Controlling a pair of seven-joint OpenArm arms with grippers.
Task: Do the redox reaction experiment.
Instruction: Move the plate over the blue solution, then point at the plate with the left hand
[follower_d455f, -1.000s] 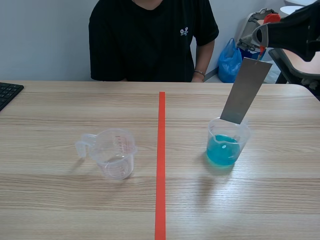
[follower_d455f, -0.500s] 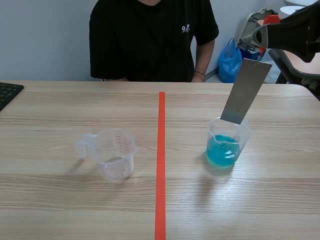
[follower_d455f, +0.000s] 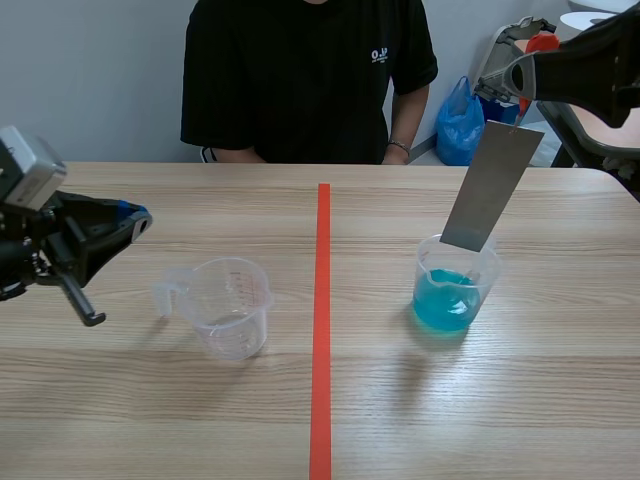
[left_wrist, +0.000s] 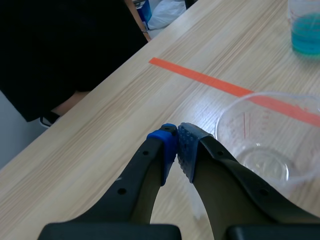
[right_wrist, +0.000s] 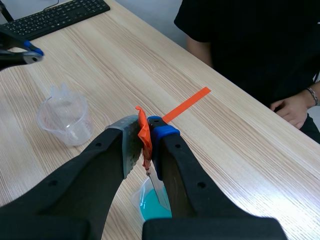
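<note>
Since the earlier frame the left arm has come into the scene view from the left, and its left hand (follower_d455f: 140, 222) now hovers above the counter (follower_d455f: 150, 400) just beside the handle of the empty measuring cup (follower_d455f: 230, 305). Its fingers are together on nothing. The right side looks unchanged.

The right hand (follower_d455f: 520, 75) is raised on the far side of the red tape line (follower_d455f: 322, 330) and is clamped on the top end of the metal strip (follower_d455f: 490, 190), where an orange tag (right_wrist: 144, 135) shows between the pads. The strip's long axis runs steeply down and tilts toward the middle. Its lower end sits at the rim of the beaker of blue liquid (follower_d455f: 455, 285), directly above the liquid. Whether the tip is already wet cannot be told. The next move most likely falls to the left arm, while the right arm holds the strip still.

The counter is flat wood grain, with open room around both vessels. A person (follower_d455f: 310, 80) sits across it, and a keyboard (right_wrist: 55, 17) lies well apart at the far corner.
</note>
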